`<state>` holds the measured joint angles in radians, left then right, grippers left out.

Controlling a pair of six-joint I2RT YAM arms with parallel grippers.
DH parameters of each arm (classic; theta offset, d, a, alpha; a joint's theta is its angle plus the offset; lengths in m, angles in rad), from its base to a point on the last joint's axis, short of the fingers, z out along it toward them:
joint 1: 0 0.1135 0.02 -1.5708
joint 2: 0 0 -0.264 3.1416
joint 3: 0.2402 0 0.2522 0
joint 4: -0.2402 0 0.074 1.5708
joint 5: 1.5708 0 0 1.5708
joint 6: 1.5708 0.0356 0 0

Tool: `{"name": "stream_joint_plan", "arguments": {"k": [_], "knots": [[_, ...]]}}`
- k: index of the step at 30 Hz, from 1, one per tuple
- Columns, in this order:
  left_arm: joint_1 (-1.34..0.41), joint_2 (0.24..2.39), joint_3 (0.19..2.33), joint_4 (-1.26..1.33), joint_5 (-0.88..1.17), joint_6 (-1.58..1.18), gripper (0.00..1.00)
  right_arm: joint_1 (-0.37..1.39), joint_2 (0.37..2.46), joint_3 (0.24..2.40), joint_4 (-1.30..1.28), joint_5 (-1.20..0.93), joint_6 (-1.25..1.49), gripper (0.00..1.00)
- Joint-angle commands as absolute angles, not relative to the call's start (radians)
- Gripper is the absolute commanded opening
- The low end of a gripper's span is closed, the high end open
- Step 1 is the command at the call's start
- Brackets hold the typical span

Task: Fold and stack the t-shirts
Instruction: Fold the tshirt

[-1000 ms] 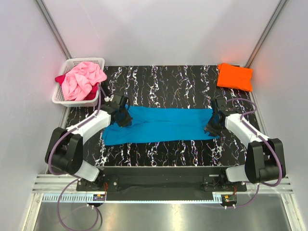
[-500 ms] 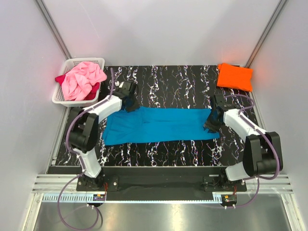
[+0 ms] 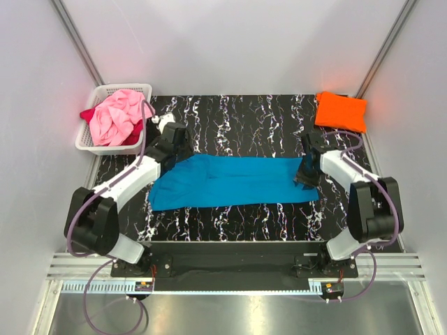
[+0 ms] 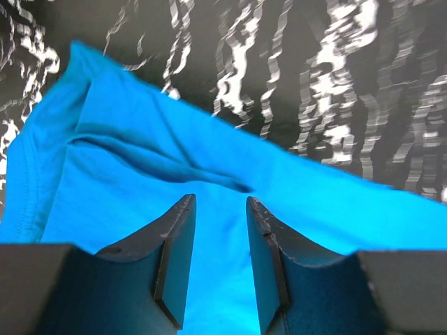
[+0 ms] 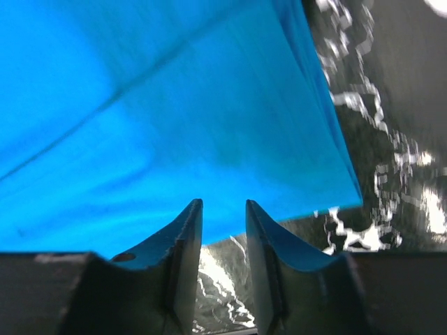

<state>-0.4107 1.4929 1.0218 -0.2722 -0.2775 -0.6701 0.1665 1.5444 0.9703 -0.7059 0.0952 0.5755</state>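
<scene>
The top external camera sits high above and behind the arm bases point(image 3: 133, 259), looking down on the black white-veined marble-pattern table point(image 3: 237, 115), far edge at 12 o'clock. Each wrist camera looks close past its dark fingers point(image 4: 174, 265) onto the turquoise blue cloth t-shirt point(image 3: 230, 183): left at its 9 o'clock end, right at 3 o'clock, both ends visible from above

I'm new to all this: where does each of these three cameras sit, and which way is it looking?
Top external: above and behind the arms, looking down on the table, turquoise t-shirt and basket; both arms show.
Left wrist: on the left arm, looking past the left gripper at the t-shirt's left end.
Right wrist: on the right arm, looking past the right gripper at the t-shirt's other end.
Shared: all three show that t-shirt.
</scene>
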Motion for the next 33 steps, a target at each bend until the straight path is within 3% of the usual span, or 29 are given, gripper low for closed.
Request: {"name": "stream_joint_plan", "arguments": {"k": [1, 7, 15, 24, 33], "knots": [[-0.429, 1.476, 1.028, -0.3, -0.246, -0.686, 0.4, 0.175, 1.607, 1.061, -0.689, 0.115, 0.485, 0.39], [-0.451, 1.601, 1.039, -0.469, -0.117, -0.749, 0.4, 0.187, 1.68, 1.167, -0.654, 0.043, 0.446, 0.43], [-0.457, 1.707, 1.083, -0.561, -0.159, -0.762, 0.39, 0.215, 1.865, 1.292, -0.664, 0.003, 0.403, 0.44], [-0.457, 1.799, 1.187, -0.655, -0.247, -0.749, 0.4, 0.261, 1.962, 1.249, -0.66, 0.046, 0.4, 0.43], [-0.436, 1.93, 1.387, -0.724, -0.275, -0.712, 0.41, 0.27, 1.927, 1.2, -0.693, 0.097, 0.436, 0.43]]}}
